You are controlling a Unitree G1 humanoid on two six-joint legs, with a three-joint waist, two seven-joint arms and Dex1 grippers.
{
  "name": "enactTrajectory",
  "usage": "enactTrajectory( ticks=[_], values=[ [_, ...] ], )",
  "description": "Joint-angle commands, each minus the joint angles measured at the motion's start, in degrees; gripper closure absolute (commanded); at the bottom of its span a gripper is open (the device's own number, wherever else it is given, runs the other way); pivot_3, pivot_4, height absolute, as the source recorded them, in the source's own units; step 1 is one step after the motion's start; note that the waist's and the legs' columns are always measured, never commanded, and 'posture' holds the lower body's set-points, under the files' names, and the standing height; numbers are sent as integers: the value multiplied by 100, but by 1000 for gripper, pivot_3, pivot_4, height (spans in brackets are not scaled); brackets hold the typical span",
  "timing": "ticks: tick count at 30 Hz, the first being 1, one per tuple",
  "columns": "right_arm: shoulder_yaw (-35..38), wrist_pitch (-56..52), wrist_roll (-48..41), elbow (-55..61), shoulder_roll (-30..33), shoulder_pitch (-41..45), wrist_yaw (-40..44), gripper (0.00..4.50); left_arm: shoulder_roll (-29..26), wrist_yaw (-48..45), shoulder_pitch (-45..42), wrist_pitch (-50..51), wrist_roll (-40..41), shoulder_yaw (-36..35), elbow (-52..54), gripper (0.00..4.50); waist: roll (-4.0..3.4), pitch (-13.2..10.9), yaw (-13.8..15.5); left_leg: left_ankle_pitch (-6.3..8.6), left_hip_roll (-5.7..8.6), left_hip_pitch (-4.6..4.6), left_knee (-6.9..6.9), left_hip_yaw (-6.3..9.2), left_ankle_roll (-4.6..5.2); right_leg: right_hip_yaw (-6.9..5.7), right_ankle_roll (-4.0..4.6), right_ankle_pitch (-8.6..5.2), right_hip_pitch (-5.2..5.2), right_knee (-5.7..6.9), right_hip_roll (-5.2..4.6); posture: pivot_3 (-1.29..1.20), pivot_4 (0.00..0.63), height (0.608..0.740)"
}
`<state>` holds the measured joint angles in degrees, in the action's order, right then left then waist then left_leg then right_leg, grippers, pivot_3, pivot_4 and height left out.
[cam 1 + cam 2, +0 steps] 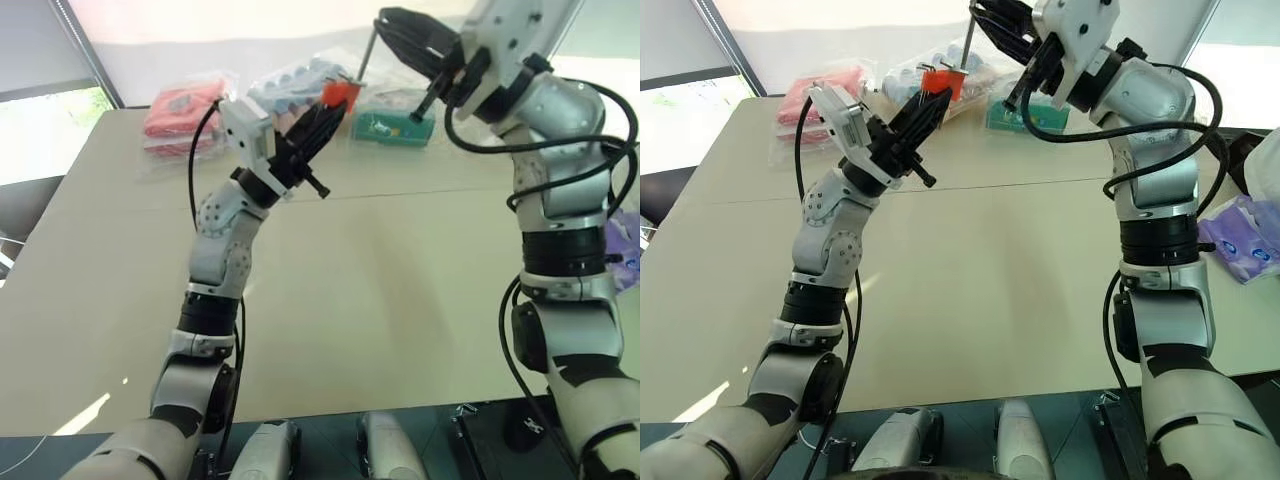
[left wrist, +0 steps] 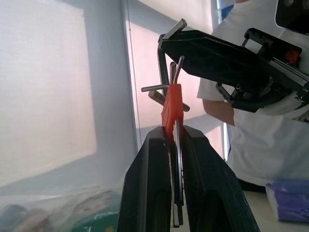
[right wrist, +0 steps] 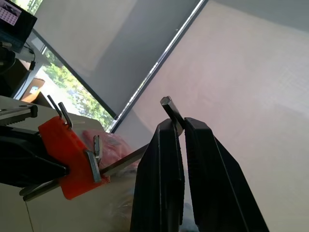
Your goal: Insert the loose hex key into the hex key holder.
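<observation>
Right pincer, upper centre of the right eye frame, is clenched on the key at its bend, short leg protruding past the fingertips. Left pincer is clenched on the red-orange holder, held aloft over the tabletop. In the right wrist view the key's long leg runs down-left and its end meets the holder's edge; whether it sits in a slot cannot be told. Judged: both parts grasped and aligned, full seating outstanding. In the right eye frame the key's long axis stands near vertical, tip down at the holder.
</observation>
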<state>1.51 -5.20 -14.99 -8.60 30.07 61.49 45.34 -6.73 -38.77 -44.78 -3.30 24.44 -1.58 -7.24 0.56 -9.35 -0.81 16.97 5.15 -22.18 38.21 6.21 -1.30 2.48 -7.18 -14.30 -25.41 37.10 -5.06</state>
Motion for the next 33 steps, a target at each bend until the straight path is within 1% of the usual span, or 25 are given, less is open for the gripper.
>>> enactTrajectory(
  ticks=[1, 7, 16, 17, 19, 22, 23, 25, 26, 33],
  values=[
    [-14, -453, -295, 163, 23, 183, 289, 4447, 39, 104, -301, -197, 113, -185, 204, 4383, 0, 0, 1, 0, 0, 0, 0, 0, 0, 0, 0, 0, 0, 0, 0, 0, 150, 740],
    [34, -819, -355, 139, 120, 234, 439, 4447, 78, 139, -379, -236, 109, -209, 195, 4383, 0, 0, 3, 0, 0, -1, 0, 0, 0, 0, 0, 0, -1, 0, 0, 0, 150, 740],
    [167, -1158, -510, 305, 83, 314, 375, 4447, 44, 164, -404, -329, 83, -252, 93, 4383, 0, 0, 4, 0, 0, -2, 0, 0, 0, 0, 0, 0, -1, 0, 0, 0, 150, 740],
    [171, -1134, -483, 310, 90, 316, 357, 4133, 33, 168, -412, -340, 81, -262, 77, 4383, 0, 0, 4, 0, 0, -1, 0, 0, 0, 0, 0, 0, -1, 0, 0, 0, 150, 740],
    [173, -1112, -461, 325, 102, 319, 351, 3367, 20, 170, -424, -360, 75, -278, 47, 4383, 1, -1, -10, 0, -1, -1, 0, 0, 0, 0, 0, 0, -2, 0, 0, 0, 150, 740],
    [197, -1096, -485, 357, 90, 351, 333, 1966, 14, 175, -447, -408, 54, -314, -16, 4383, 1, 0, 2, 0, 0, -7, 0, 2, 0, -1, 0, 0, -6, 0, 0, 0, 150, 740],
    [218, -1069, -483, 348, 84, 378, 308, 1359, 15, 183, -452, -424, 47, -323, -32, 4383, 1, -1, 2, 0, 0, -7, 0, 1, 0, -1, 0, 0, -6, 0, -1, 0, 150, 740],
    [245, -1048, -479, 330, 87, 420, 285, 406, 18, 194, -456, -444, 39, -329, -45, 4383, 1, -1, 3, 0, 1, -9, 1, 1, 0, -1, 0, 0, -6, -2, -1, 0, 150, 740],
    [244, -1046, -476, 329, 88, 429, 284, 25, 16, 191, -455, -453, 43, -334, -52, 4383, 1, -1, 6, 0, 1, -9, 1, 1, 0, -1, 0, 0, -6, -1, -1, 0, 150, 740],
    [296, -1098, -549, 337, 233, 386, 428, 25, 39, 276, -556, -535, 46, -382, -106, 4383, 1, -1, 5, 0, 1, -9, 1, 2, 0, -1, 0, 0, -6, -1, -1, 0, 150, 740]
  ],
)
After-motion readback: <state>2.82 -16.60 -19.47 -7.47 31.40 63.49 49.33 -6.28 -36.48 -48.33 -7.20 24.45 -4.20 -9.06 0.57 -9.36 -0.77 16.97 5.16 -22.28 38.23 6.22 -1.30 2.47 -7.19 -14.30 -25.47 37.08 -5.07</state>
